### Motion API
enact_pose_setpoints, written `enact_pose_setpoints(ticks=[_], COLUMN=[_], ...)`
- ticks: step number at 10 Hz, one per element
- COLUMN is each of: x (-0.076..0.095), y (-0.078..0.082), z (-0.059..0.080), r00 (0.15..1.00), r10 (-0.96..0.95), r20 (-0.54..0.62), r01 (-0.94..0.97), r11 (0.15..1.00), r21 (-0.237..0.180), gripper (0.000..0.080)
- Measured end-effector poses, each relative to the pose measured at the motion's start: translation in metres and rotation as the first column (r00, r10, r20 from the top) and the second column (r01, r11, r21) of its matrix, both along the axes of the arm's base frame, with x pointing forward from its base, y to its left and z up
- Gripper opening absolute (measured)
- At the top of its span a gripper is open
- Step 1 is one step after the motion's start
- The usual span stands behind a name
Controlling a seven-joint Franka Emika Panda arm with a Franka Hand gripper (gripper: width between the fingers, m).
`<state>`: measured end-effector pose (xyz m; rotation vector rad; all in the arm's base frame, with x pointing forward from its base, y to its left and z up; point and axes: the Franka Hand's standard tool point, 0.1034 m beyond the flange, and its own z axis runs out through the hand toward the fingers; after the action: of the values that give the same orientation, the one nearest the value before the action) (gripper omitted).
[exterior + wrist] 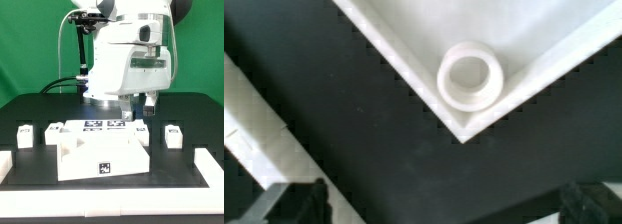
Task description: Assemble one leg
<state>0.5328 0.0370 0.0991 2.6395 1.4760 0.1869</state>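
Directly beneath the spread tool (438, 204) lies the white tabletop's (473, 25) round corner socket (470, 77), on the black counter (349, 130).

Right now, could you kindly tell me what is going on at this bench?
The robot's claw hovers open and empty over the tabletop. The wrist view looks down on one of its corners and the round socket there. The four legs lie loose on the mat, two on each side of it. None has been grasped or fitted yet.
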Motion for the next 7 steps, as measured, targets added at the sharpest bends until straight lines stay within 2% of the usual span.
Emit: enact_pose_setpoints(ticks=[7], x=[-0.0004], y=[0.0002], z=[-0.0009], r00=[1.000], r10=[-0.001], r20=[-0.002], r01=[0.001], r11=[1.000], r21=[0.001], gripper=[0.0650])
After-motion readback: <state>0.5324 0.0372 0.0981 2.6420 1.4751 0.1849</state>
